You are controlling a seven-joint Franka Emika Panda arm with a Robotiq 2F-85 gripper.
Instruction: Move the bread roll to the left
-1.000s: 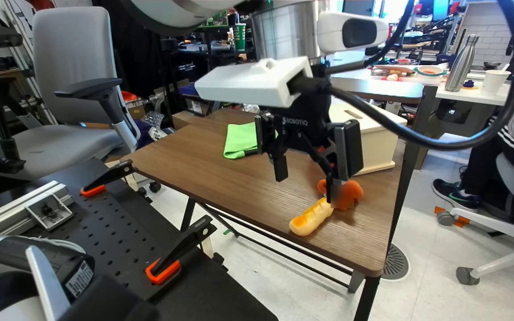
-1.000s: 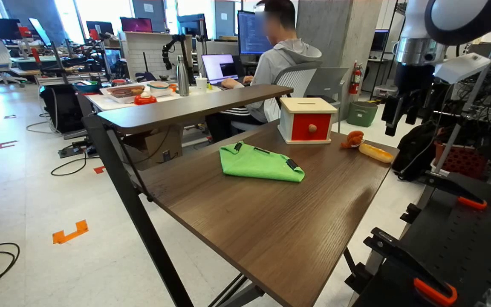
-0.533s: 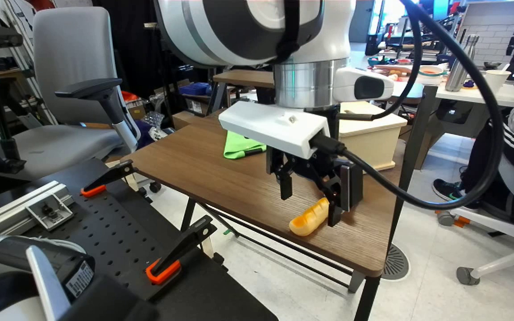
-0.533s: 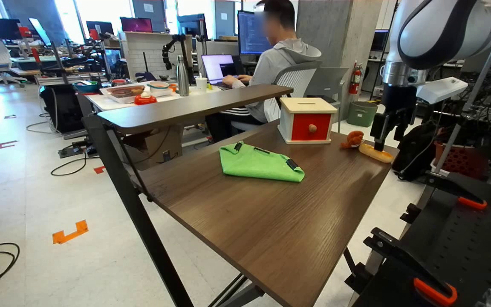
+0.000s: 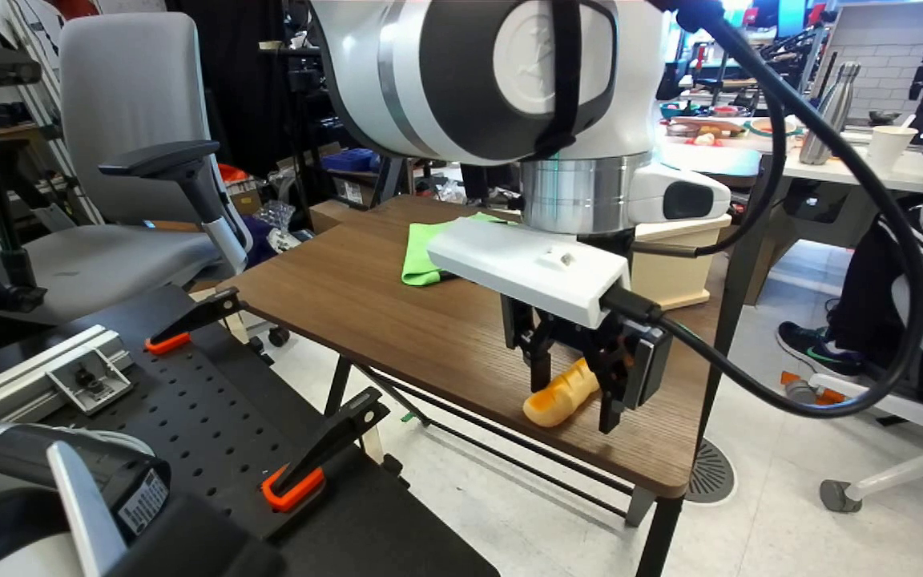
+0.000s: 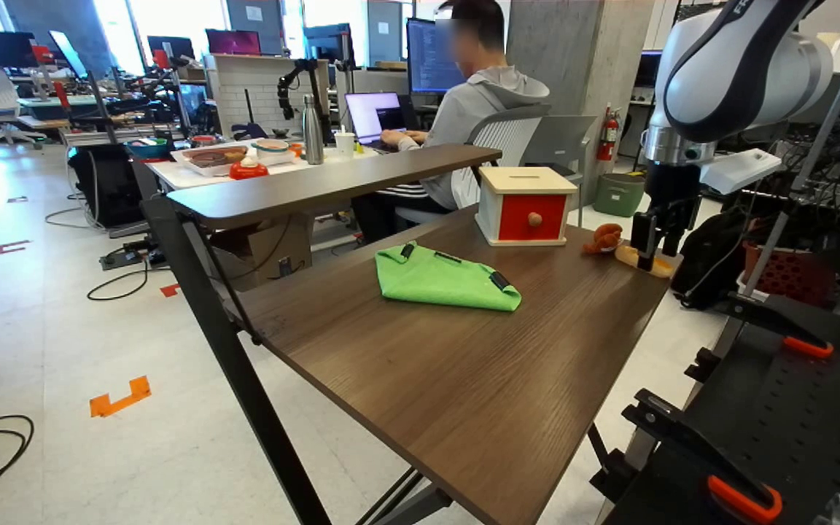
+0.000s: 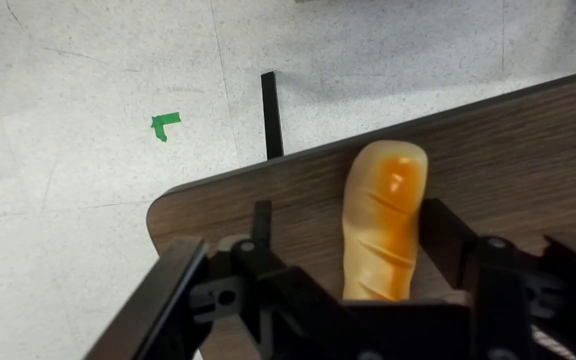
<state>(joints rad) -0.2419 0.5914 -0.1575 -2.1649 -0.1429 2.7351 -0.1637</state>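
The bread roll [image 5: 555, 404] is a smooth yellow-orange toy roll lying on the brown table near its edge. In an exterior view it is partly behind the fingers [image 6: 628, 255]. In the wrist view it runs upward, its lower end hidden by the gripper body [image 7: 384, 225]. My gripper [image 5: 575, 398] is partly open and low, with its fingers on either side of the roll; it also shows in the wrist view [image 7: 348, 215]. There the right finger is against or very close to the roll, while a gap separates the left finger from it. In an exterior view the gripper [image 6: 655, 257] reaches roll height.
A red-orange lumpy object [image 6: 604, 238] lies beside the roll's far end. A red-and-cream box [image 6: 533, 211] stands behind it. A green cloth [image 6: 449, 281] lies on the table [image 6: 507, 379]. A black bench with clamps [image 5: 213, 433] stands alongside, across a gap.
My gripper has come down from above the table to around the bread roll, fingers starting to close. The roll has shifted very slightly at most.
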